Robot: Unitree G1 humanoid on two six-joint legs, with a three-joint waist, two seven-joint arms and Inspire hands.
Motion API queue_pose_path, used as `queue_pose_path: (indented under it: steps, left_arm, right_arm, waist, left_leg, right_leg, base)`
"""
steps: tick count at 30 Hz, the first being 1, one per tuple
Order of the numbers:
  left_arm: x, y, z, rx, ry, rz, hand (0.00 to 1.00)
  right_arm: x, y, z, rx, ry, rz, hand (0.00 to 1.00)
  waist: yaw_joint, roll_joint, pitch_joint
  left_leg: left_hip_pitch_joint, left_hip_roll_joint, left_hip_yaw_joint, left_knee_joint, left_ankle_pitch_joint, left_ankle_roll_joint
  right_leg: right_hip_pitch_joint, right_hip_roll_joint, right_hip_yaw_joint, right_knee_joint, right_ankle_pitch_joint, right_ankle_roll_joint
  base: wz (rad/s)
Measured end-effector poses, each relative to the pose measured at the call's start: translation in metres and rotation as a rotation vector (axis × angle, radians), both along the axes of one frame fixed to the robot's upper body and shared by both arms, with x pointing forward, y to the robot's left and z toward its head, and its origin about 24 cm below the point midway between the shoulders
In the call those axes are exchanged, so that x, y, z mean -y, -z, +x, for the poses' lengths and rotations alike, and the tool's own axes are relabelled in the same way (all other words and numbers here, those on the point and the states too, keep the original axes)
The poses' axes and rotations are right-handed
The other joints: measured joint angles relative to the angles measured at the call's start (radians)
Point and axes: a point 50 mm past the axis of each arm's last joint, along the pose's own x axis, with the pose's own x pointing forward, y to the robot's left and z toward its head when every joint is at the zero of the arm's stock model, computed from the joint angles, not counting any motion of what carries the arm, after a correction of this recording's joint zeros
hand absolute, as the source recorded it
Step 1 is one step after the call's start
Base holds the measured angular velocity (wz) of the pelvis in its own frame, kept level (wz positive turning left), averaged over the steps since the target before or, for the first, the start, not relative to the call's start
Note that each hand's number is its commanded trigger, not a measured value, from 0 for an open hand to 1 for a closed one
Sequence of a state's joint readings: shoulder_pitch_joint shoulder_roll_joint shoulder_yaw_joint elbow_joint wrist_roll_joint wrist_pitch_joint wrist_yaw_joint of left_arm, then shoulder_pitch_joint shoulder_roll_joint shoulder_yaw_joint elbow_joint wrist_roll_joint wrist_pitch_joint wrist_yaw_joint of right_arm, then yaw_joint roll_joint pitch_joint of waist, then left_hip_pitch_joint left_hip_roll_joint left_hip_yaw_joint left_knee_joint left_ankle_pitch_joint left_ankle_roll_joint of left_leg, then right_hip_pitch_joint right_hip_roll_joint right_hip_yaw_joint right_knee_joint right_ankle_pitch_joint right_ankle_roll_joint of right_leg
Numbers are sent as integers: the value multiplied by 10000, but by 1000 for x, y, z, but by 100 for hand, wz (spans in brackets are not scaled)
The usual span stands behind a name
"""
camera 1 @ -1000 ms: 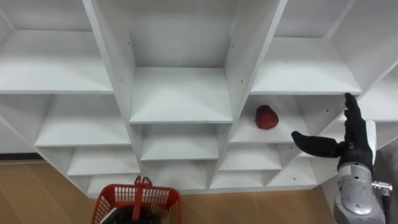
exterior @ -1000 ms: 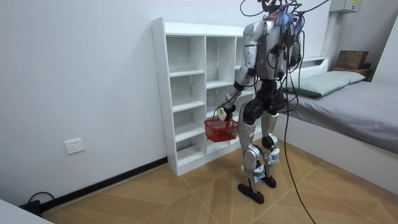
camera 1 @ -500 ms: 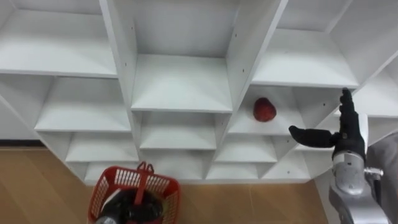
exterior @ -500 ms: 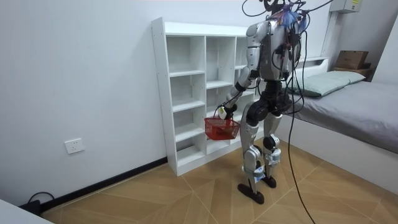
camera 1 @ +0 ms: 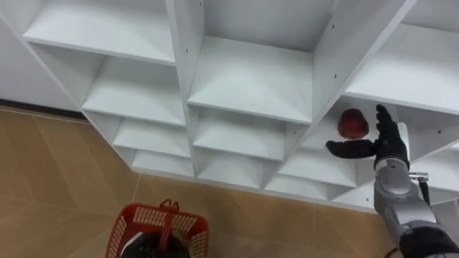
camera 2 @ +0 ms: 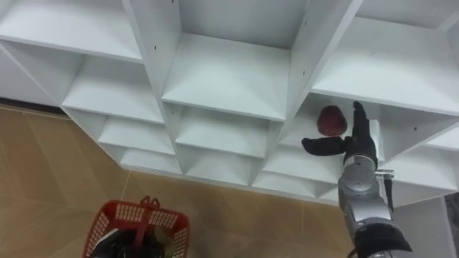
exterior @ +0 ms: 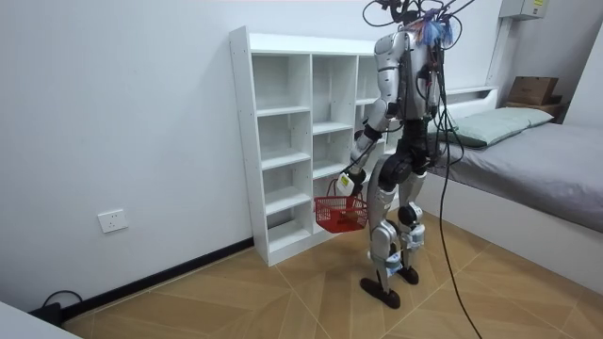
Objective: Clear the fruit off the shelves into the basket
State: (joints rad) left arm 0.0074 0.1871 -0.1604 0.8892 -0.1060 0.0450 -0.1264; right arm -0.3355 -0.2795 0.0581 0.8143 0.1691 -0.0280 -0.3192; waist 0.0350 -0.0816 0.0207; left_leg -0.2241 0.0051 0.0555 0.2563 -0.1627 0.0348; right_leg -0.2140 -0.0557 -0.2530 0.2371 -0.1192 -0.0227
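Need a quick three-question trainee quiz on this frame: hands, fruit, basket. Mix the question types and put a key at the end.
1. True or false: the right robot hand is shut on the red fruit.
2. Where is the red basket?
A. standing on a shelf
B. hanging from the left robot hand
C. lying on the bed
3. Fill in: in the eye views, the fruit lies in the ___ column of the white shelf unit.

Key
1. False. The hand is open, fingers straight, just beside the fruit and apart from it.
2. B
3. right
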Motion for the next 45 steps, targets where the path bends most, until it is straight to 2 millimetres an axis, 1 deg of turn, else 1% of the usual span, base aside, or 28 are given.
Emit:
queue_pose_path:
  steps: [4,6,8,10,12,13,15,17,23,29,35,42,45]
  left_arm:
    - [1,-2,6,183,18,33,100]
    - [2,-3,8,223,13,-9,100]
    - [7,-2,8,221,24,-122,100]
    - [12,-1,7,191,-34,-302,100]
    - [16,3,1,56,-161,-427,100]
    - [17,3,-1,19,-193,-432,100]
    - [18,4,-3,-4,-310,-354,100]
    - [18,4,-3,3,-324,-332,100]
    - [18,4,-2,113,-311,-347,100]
    - [16,2,0,223,-585,-495,100]
    - [17,0,7,430,-598,-544,100]
    - [15,-1,8,463,-574,-496,100]
    - [14,-1,8,475,-539,-474,100]
  right_arm:
    - [-2,-4,-1,302,-34,-235,0]
    - [-5,-4,-5,495,-163,-395,0]
    - [-13,-2,-14,684,-353,-514,0]
    - [-18,3,-26,766,-426,-627,0]
    - [-27,13,-44,553,-588,-585,0]
    - [-29,16,-48,480,-601,-537,0]
    - [-33,24,-61,235,-537,-333,0]
    - [-34,26,-64,161,-480,-329,0]
    - [-33,23,-64,510,-103,-528,0]
    - [-32,19,-61,787,190,-636,0]
    - [-32,12,-51,1157,327,-744,0]
    - [-28,2,-43,1533,452,-971,0]
    - [-27,0,-41,1615,458,-1051,0]
  waist:
    - [-31,9,-2]
    - [-30,23,-10]
    - [-30,90,-34]
    - [-37,170,-81]
    - [-49,294,-156]
    - [-85,328,-178]
    - [-178,360,-183]
    - [-307,363,-182]
    - [-425,356,-178]
    - [-540,321,-156]
    - [-527,306,-142]
    - [-519,301,-139]
    - [-382,291,-128]
  left_leg:
    - [-5,-5,-2,-14,-4,3]
    - [23,-1,-1,-36,-4,2]
    - [66,2,38,-57,-4,2]
    - [107,-1,51,-75,-5,1]
    - [281,-3,180,-211,-3,5]
    - [303,-2,204,-207,-3,5]
    - [396,-6,254,-230,-3,5]
    - [440,-8,268,-217,-4,5]
    - [509,-9,280,-205,-4,5]
    - [506,-16,305,-217,-7,5]
    - [388,-15,343,-223,-11,5]
    - [331,-16,368,-258,-13,4]
    - [289,-11,442,-257,-12,5]
  right_leg:
    - [-2,-8,-39,-3,-4,7]
    - [11,56,-33,-7,-4,7]
    - [31,72,14,-6,-4,7]
    - [46,72,40,-4,-4,7]
    - [92,77,173,4,-4,7]
    - [106,74,191,6,-5,8]
    - [148,56,312,16,-37,21]
    - [168,51,397,19,-42,19]
    - [170,77,540,52,-44,17]
    - [169,69,552,37,-62,36]
    - [32,83,555,53,-69,40]
    - [-37,120,551,31,-78,40]
    - [-139,112,558,94,-78,38]
  base:
    - [0]
    - [0]
    - [-6]
    - [-6]
    - [-19]
    - [-19]
    - [-10]
    - [-9]
    - [-5]
    - [0]
    - [0]
    - [0]
    - [-7]
